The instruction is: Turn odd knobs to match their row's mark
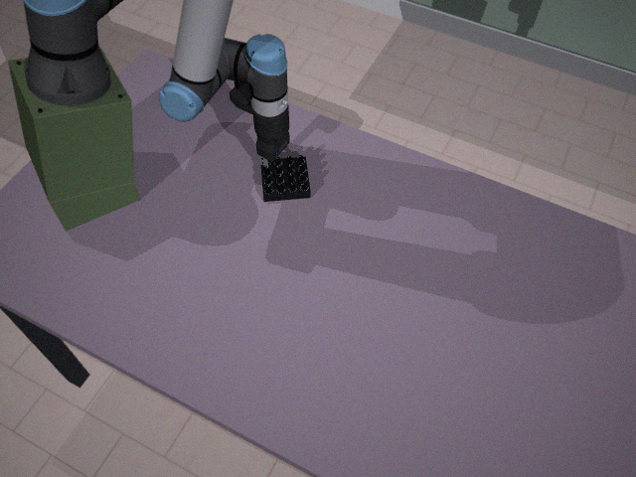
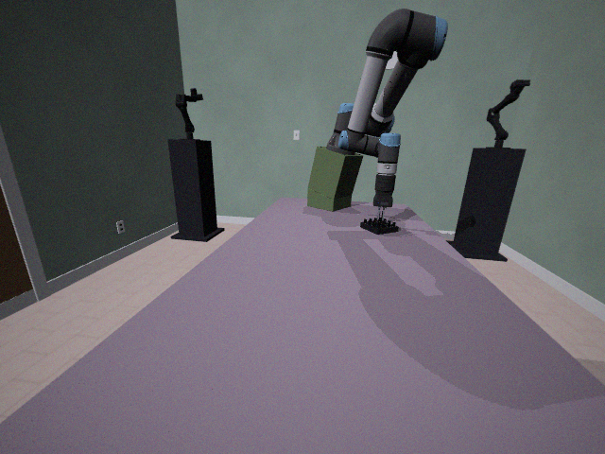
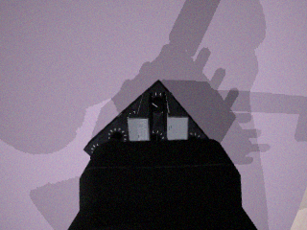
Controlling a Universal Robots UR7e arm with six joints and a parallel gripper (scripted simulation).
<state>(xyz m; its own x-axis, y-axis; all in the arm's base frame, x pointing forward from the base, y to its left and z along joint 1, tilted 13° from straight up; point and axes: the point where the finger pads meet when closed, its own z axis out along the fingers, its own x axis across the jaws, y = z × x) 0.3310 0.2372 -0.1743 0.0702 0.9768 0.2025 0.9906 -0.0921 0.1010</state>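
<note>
Top view: the knob box rests on the mauve table, apart from the green pedestal that carries the robot arm. The gripper is positioned over the box corner nearest the pedestal; its body conceals part of the knob array. Exterior view: the wrist is vertical, with the fingers directed down among the knobs. The box sits level on the table. A left-hand black stand and a right-hand black stand are located at opposite sides of the table, each fitted with a small dark arm. Wrist view: the jaws are set narrow and closed on a corner knob, one finger on each side. The white line on this knob runs obliquely toward the upper left of the view. The box edges lie diagonal to the gripper, with one box corner directed toward the top of the view. White marks surround the visible knobs. The dark gripper housing covers most of the remaining knobs; the printed names are not legible.
</note>
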